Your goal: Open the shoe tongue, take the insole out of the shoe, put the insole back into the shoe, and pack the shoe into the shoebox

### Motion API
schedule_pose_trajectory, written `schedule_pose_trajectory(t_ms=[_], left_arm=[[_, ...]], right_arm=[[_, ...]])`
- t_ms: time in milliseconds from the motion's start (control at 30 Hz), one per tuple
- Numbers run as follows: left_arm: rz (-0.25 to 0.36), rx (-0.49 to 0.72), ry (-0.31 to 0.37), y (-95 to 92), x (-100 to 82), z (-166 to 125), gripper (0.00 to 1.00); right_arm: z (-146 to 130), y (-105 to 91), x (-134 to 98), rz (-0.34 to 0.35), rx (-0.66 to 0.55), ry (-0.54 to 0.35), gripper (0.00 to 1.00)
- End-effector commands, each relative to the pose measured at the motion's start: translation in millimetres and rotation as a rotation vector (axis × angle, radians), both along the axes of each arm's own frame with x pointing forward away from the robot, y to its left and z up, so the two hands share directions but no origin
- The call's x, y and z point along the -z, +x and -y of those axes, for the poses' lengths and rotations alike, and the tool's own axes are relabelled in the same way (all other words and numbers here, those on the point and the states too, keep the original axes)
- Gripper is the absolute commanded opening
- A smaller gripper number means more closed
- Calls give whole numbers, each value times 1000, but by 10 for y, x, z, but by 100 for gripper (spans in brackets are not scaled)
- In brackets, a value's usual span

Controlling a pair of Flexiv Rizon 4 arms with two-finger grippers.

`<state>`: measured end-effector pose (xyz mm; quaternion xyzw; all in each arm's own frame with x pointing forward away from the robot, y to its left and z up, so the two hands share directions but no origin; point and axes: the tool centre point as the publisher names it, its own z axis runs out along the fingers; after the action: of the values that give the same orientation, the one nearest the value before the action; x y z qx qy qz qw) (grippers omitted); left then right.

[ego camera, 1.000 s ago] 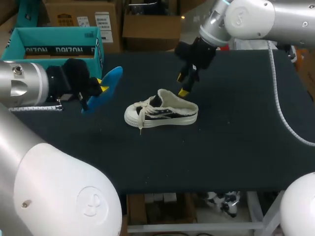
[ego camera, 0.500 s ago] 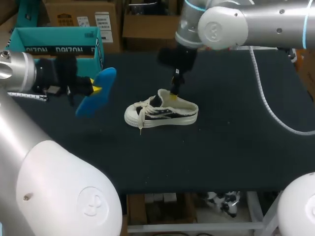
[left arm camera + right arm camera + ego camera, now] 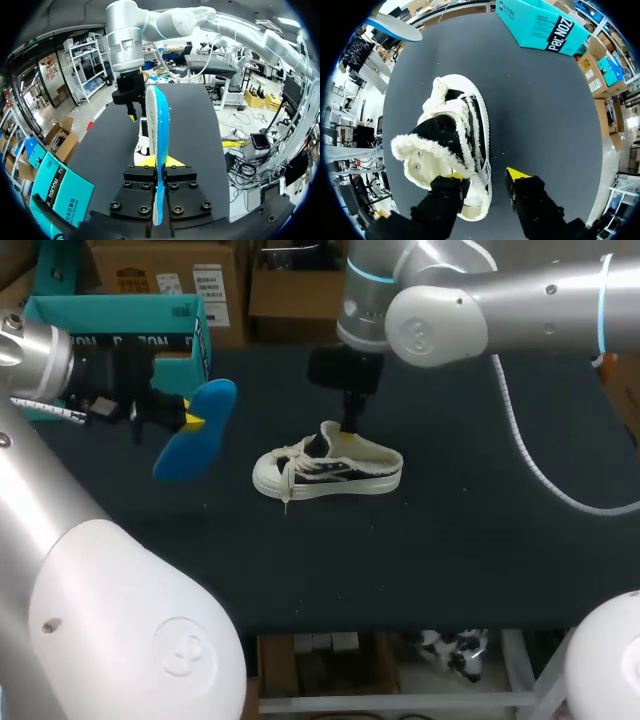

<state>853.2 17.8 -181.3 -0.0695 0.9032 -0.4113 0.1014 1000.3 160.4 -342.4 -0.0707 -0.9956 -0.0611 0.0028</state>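
Observation:
A white and black shoe (image 3: 325, 468) lies on its sole mid-table, toe to the left. My right gripper (image 3: 346, 432) comes down on the far side of its collar. In the right wrist view that gripper (image 3: 485, 175) is open astride the far side wall of the shoe (image 3: 447, 145): one finger is inside the fleecy collar, the other stands outside with a small gap. My left gripper (image 3: 188, 420) is shut on the blue insole (image 3: 195, 428), held in the air left of the shoe. In the left wrist view the insole (image 3: 159, 115) stands edge-on between the left gripper's (image 3: 159, 162) fingers.
The teal shoebox (image 3: 110, 325) stands at the table's back left corner, behind the left gripper, and shows as well in the right wrist view (image 3: 542, 25). Dark tabletop (image 3: 480, 520) stretches right of and in front of the shoe.
My right gripper swung left, came down over the far side of the shoe's collar and narrowed its fingers. The left arm drew back to the left a little with the insole.

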Motion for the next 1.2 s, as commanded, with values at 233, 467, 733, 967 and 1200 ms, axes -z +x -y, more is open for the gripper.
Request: schedule_pose_trajectory(t_ms=[233, 467, 733, 967, 1200], left_arm=[[-127, 142, -19, 113, 34, -3, 0], [-112, 150, -22, 129, 39, 55, 0], [-106, 187, -39, 220, 45, 119, 0], [-99, 231, -56, 273, 29, 178, 0], [-98, 288, -67, 329, -1, 225, 0]], right_arm=[[31, -16, -87, -9, 50, -20, 0], [94, -64, -215, -11, 140, 2, 0], [138, -164, -297, -24, 292, 58, 0], [176, -359, -338, -30, 449, 130, 0], [154, -598, -434, -10, 594, 198, 0]])
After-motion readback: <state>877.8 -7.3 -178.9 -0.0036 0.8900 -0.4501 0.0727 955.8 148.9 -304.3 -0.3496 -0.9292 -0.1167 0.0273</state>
